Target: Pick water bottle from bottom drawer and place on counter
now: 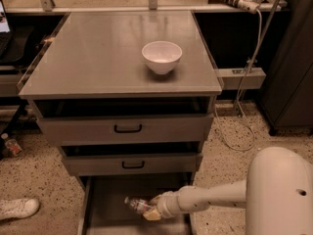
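In the bottom drawer [110,207], pulled out, the water bottle [138,205] sits horizontal, neck pointing left. My claw [152,207] is down in there too, clamped on the bottle's right end. Top drawer [128,128] and middle drawer [133,164] sit above, both with black handles. The worktop [98,58] carries one white bowl [162,57], right of centre. The floor [230,160] is speckled, with a white shoe [17,208] lower left and a cable [244,106] hanging on the right.

At 6 o'clock, the gripper [149,211] hides the 3 o'clock end of the water bottle [136,204]. The bottom drawer [110,199] is cut off by the lower edge. At 8 o'clock, the left edge crops a white shoe [17,208].
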Robot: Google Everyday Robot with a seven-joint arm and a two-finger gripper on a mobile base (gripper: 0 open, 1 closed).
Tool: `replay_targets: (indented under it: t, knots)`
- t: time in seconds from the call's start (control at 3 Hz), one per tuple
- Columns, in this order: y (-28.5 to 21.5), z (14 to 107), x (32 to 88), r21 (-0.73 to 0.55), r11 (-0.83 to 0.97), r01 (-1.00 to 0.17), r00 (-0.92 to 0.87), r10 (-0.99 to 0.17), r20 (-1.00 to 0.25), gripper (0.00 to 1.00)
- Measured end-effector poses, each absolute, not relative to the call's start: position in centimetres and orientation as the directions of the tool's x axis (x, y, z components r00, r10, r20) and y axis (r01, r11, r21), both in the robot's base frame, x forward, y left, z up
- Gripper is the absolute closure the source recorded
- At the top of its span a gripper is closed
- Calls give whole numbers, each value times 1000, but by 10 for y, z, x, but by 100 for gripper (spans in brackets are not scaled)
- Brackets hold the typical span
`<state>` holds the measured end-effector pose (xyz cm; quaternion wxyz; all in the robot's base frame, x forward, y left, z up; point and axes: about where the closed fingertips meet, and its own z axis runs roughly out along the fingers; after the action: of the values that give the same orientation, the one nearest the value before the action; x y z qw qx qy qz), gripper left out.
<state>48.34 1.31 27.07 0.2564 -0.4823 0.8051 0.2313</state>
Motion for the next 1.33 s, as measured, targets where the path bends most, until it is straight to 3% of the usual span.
replay_targets:
  t: [0.67, 1.33]
  knots:
    - [8, 340, 474, 129, 421, -898, -397, -646, -652, 100]
    - [6, 449, 442, 19, 398, -917, -312, -688, -656, 100]
